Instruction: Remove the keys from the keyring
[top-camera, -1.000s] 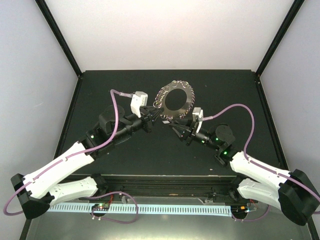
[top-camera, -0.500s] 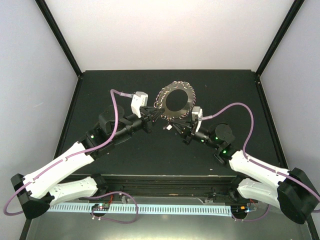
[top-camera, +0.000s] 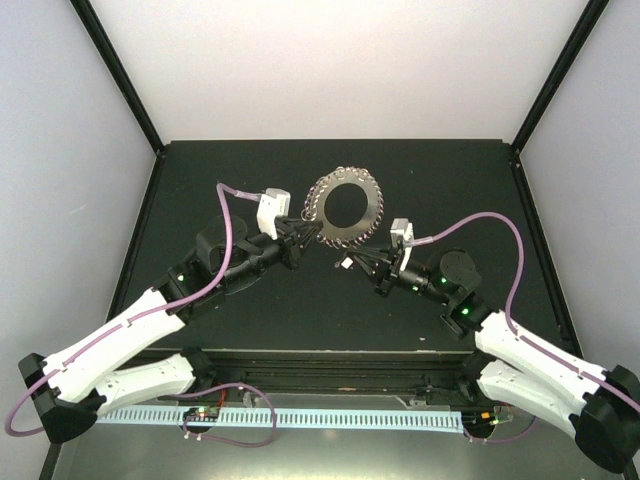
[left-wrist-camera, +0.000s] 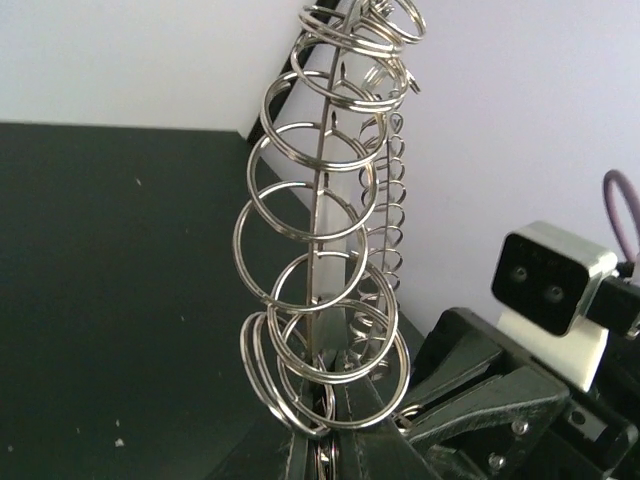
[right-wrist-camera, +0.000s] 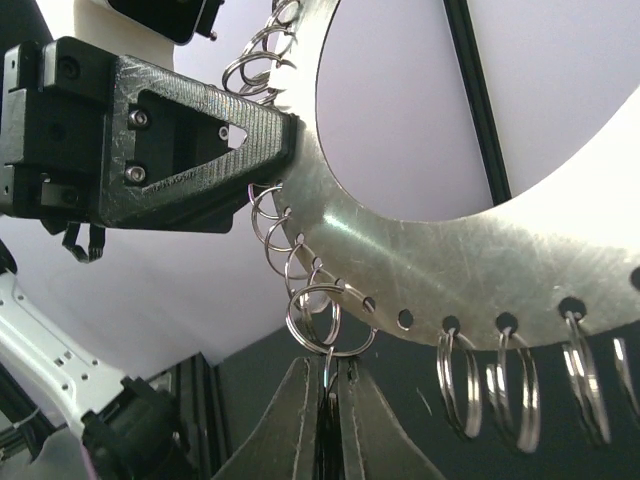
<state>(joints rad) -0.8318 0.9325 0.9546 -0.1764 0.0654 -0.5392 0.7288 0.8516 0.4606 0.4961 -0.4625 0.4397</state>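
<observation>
The keyring (top-camera: 345, 208) is a flat grey metal ring fringed with wire loops, held off the table. My left gripper (top-camera: 306, 229) is shut on its left rim; in the left wrist view the keyring (left-wrist-camera: 320, 210) stands edge-on above the closed left gripper (left-wrist-camera: 326, 445). In the right wrist view the keyring (right-wrist-camera: 470, 255) fills the top, with the left gripper (right-wrist-camera: 180, 140) clamped on it. My right gripper (right-wrist-camera: 329, 415) is shut on a slim silvery piece, apparently the key (right-wrist-camera: 328, 368), hanging from a wire loop (right-wrist-camera: 322, 318) at the lower rim. The right gripper (top-camera: 350, 263) sits just below the keyring.
The black table (top-camera: 250, 170) is walled by pale panels with black corner posts (top-camera: 120, 75). The right wrist camera block (left-wrist-camera: 552, 285) is close to the right of the keyring. A purple cable (top-camera: 235, 215) arcs over the left arm.
The left gripper has shifted slightly down and left, turning the keyring a little. The right arm has swung outward to the right; its gripper stays shut at the lower rim.
</observation>
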